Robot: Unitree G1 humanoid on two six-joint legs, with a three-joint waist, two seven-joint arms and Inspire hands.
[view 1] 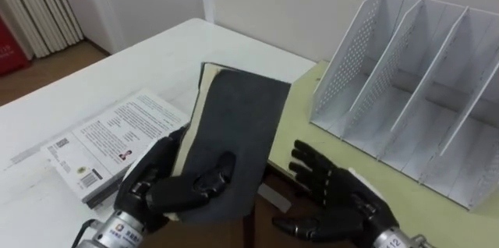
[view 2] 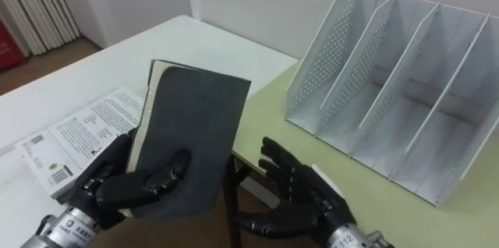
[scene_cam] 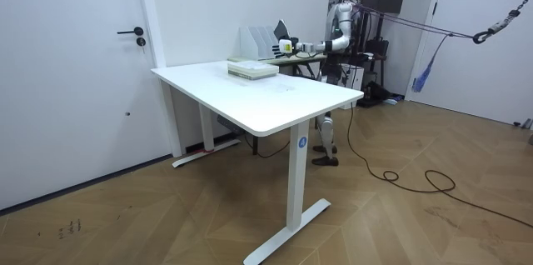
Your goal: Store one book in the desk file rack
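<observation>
Book (view 1: pixel 234 119) clasped at its near end by left hand (view 1: pixel 156 189), held aloft, well apart from rack (view 1: pixel 413 100). Right hand (view 1: pixel 335 201) spread, empty. Risk: single end grip may let it pivot, slip, or strike a divider.

Glossy black, segmented shells on both: the left hand (view 1: pixel 156 188) runs into a silver metal wrist cuff with a yellow-and-white label, and the right hand (view 1: pixel 341 201) into a pale silver cuff with dark print. Room view: silver-white torso and arms, dark head, reddish straps off the shoulders, dark cable trailing over the floor.
</observation>
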